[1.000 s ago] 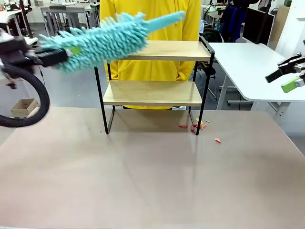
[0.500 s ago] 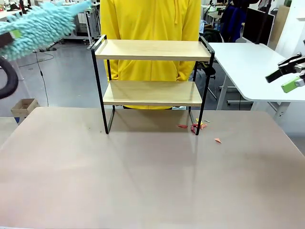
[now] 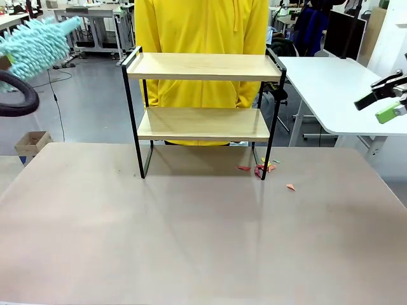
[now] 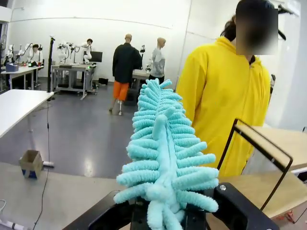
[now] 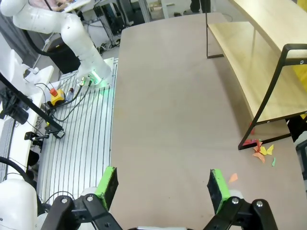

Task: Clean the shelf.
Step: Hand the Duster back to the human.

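Observation:
The shelf (image 3: 203,67) stands at the table's far middle, both wooden boards bare. A fluffy turquoise duster (image 3: 38,44) hangs at the upper left, well away from the shelf's left rail. From the left wrist, my left gripper (image 4: 165,218) is shut on the duster (image 4: 163,158), which points up with the shelf's black rail (image 4: 261,143) to its right. At the right edge, above the neighbouring table, my right gripper (image 3: 380,105) stands open. Its green pads (image 5: 108,184) are wide apart over the table with nothing between them, and the shelf (image 5: 259,72) lies ahead on the right.
Coloured paper scraps (image 3: 261,168) lie on the table by the shelf's right leg, with one more (image 3: 290,187) a little nearer; they also show as scraps (image 5: 261,151) from the right wrist. A person in yellow (image 3: 200,25) stands behind the shelf. A black cable loop (image 3: 16,98) hangs at the left.
The duster has swung left off the shelf's top board to the upper left edge of the front view. The right gripper has stayed put.

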`<action>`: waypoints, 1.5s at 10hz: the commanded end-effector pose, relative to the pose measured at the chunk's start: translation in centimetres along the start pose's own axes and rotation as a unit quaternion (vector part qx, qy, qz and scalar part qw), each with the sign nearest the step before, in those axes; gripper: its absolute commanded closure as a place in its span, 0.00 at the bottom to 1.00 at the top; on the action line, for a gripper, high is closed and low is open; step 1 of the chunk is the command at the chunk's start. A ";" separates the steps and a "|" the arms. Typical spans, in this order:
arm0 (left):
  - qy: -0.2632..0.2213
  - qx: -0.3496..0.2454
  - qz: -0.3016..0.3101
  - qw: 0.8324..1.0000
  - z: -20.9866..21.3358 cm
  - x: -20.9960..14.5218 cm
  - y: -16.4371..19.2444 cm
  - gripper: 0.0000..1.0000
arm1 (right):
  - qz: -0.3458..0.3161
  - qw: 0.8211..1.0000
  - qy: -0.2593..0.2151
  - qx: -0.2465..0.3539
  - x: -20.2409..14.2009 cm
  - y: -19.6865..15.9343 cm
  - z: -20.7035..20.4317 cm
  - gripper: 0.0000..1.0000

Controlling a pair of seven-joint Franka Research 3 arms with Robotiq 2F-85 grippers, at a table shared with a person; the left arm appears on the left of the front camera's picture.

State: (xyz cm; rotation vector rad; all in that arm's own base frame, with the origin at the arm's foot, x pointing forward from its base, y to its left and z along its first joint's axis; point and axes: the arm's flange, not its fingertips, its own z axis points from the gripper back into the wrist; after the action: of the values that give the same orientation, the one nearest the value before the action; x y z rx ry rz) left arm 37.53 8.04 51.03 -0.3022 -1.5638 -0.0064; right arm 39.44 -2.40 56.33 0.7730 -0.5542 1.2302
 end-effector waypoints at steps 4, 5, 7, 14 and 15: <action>0.079 0.014 -0.027 0.996 -1.4 -10.0 -2.1 0.82 | 0.002 1.000 0.001 0.001 0.1 0.2 0.1 0.00; 0.094 0.014 -0.026 0.995 -0.9 -11.7 -2.4 0.82 | 0.002 1.000 0.001 0.001 0.1 0.2 0.1 0.00; 0.059 0.015 -0.009 0.998 0.3 -12.5 -2.9 0.82 | 0.002 1.000 0.001 0.001 0.1 0.2 0.1 0.00; 0.103 0.005 -0.008 0.995 -2.3 -9.6 -0.8 0.82 | 0.002 1.000 0.001 0.001 0.1 0.2 0.1 0.00; 0.103 0.005 -0.008 0.995 -2.3 -9.6 -0.8 0.82 | 0.002 1.000 0.001 0.001 0.1 0.2 0.1 0.00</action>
State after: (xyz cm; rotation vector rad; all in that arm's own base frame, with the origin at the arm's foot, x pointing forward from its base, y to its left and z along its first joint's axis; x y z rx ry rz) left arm 39.44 4.93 41.73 -0.2832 -1.3534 -0.0336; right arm 39.42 -2.41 56.34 0.7731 -0.5536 1.2299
